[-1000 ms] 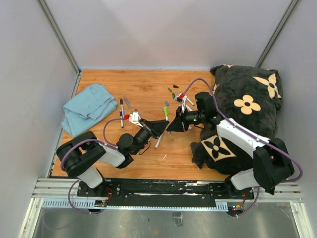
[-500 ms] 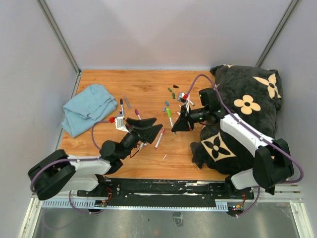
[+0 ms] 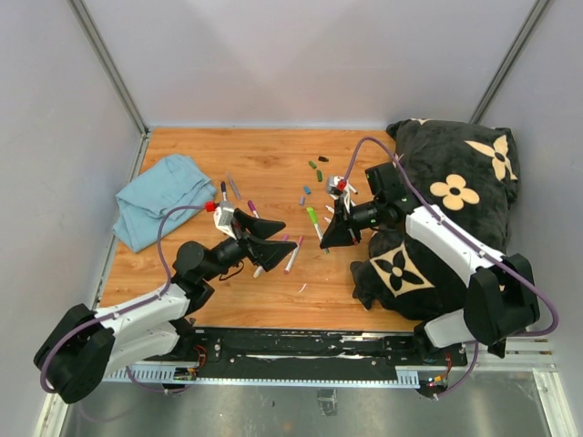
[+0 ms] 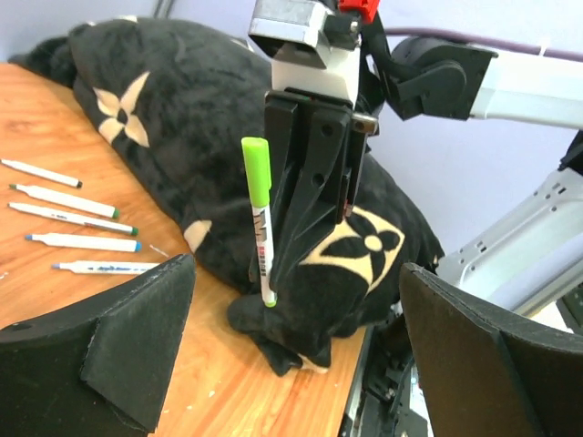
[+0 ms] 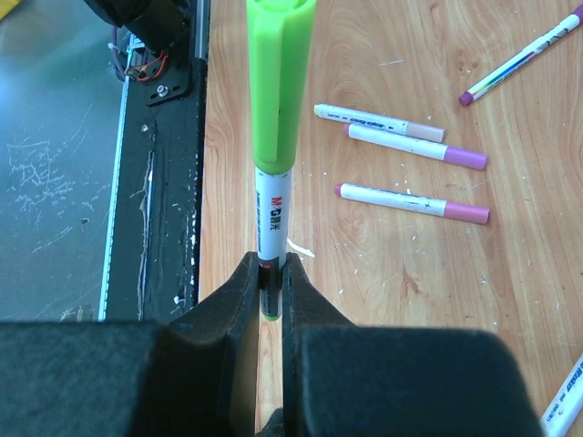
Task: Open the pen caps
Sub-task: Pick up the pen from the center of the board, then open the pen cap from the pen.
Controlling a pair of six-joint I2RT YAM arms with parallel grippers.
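Left wrist view shows the wooden table (image 4: 36, 137) and black flowered cushion (image 4: 182, 109) behind the right gripper (image 4: 278, 273), which is clamped on the tail of a white marker (image 4: 263, 241) held off the table, its green cap (image 4: 256, 173) at the free end. Your left gripper (image 3: 288, 234) stands wide apart and empty facing it. Centre its pads on the cap alone, clear of the white barrel, then pull straight along the pen.

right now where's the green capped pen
The green-capped pen is clamped in the right gripper, over the middle of the table in the top view, between the open left gripper and the black flowered cushion.
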